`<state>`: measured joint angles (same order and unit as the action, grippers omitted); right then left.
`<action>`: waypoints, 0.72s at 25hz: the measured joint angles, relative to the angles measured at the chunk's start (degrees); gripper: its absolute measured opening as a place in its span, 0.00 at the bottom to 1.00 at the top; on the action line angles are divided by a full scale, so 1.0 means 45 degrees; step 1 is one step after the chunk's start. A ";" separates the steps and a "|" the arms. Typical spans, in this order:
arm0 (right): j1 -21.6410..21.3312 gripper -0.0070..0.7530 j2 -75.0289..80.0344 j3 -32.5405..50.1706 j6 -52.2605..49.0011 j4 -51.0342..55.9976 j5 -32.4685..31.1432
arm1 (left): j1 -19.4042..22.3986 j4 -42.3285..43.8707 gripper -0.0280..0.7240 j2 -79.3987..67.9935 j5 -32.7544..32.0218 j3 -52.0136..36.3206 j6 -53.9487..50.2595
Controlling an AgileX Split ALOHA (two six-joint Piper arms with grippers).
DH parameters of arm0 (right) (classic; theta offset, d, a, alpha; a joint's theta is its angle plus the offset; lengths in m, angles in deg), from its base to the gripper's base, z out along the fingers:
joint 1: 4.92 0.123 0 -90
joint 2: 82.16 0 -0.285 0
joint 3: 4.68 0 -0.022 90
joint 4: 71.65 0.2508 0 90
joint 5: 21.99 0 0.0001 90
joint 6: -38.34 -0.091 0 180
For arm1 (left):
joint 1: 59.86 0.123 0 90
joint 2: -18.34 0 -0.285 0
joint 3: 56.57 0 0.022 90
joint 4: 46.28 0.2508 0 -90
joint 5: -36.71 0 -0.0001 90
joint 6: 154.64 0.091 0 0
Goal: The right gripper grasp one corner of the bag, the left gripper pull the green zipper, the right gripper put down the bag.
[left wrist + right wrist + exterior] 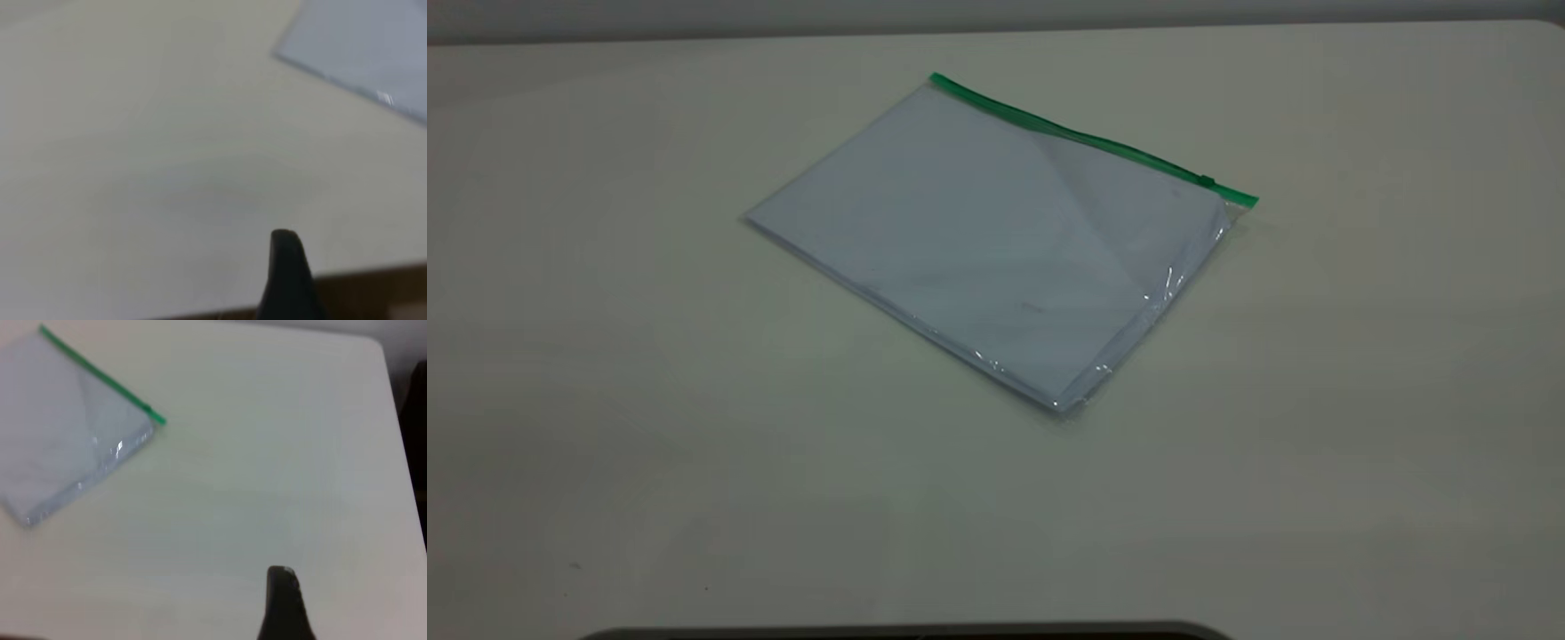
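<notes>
The bag lies flat on the pale table, a clear pouch with bluish-white sheets inside. The green zipper runs along its far long edge, with the slider tab near the right end. Neither gripper shows in the exterior view. In the left wrist view the left gripper is a single black wedge over bare table, well apart from a corner of the bag. In the right wrist view the right gripper is a single black wedge, far from the bag and the green zipper. Both hold nothing.
The table's near edge shows close to the left gripper, with brown floor beyond. The table's side edge runs beside the right gripper. A dark strip lies along the front edge of the exterior view.
</notes>
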<state>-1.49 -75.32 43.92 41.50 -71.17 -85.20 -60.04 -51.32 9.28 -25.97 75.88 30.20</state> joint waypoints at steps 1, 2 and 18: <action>0.0000 0.74 0.0108 -0.0175 -0.0096 0.0000 0.0190 | 0.0000 0.0103 0.81 -0.0480 0.0399 0.0210 -0.0217; 0.0000 0.74 0.0360 -0.0439 -0.0171 0.0000 0.0445 | 0.0000 0.0197 0.81 -0.1091 0.0744 0.0510 -0.0396; 0.0000 0.74 1.0398 -0.2450 -0.0543 0.1137 0.5653 | 0.0000 -0.0175 0.81 -1.5594 0.5220 0.7201 -0.0356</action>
<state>-1.49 -28.53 32.90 39.06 -66.05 -59.76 -60.04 -52.11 -60.89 -2.48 108.29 28.59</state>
